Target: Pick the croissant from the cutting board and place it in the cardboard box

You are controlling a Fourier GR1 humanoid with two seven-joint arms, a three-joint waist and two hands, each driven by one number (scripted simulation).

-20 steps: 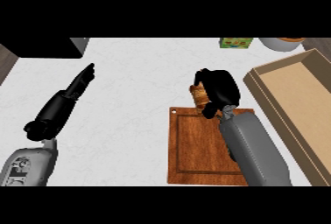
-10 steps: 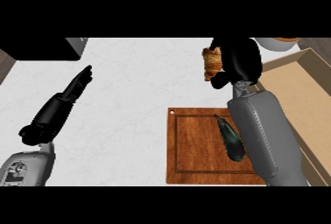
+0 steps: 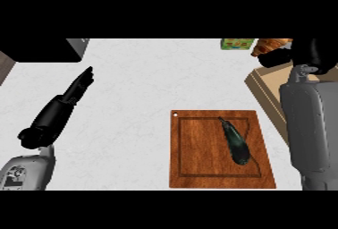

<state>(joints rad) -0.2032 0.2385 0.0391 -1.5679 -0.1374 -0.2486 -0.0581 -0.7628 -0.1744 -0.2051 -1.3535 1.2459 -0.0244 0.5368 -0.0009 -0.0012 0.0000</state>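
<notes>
Head view: the right robot hand [image 3: 315, 53] is seen at the upper right, raised above the far end of the cardboard box [image 3: 264, 89], with its grey forearm running down the right side of the frame. Its black fingers are curled round the croissant [image 3: 271, 44], which is held up near the top edge, its golden end sticking out to the left of the hand. The croissant is thus off the cutting board [image 3: 198, 156] and above the box's left rim area; whether it is over the box's inside cannot be told, as the forearm hides most of the box.

The wooden cutting board lies on the white tabletop [image 3: 145, 80] at lower centre. A dark green, long vegetable [image 3: 235, 142] is lying on it, slanted from upper left to lower right, on the board's right half.

The left robot hand [image 3: 80, 85] is seen at the left, resting with fingers straight and pointing toward the top of the frame, holding nothing. A small green item [image 3: 236, 43] is seen on the tabletop at the top, just left of the croissant.
</notes>
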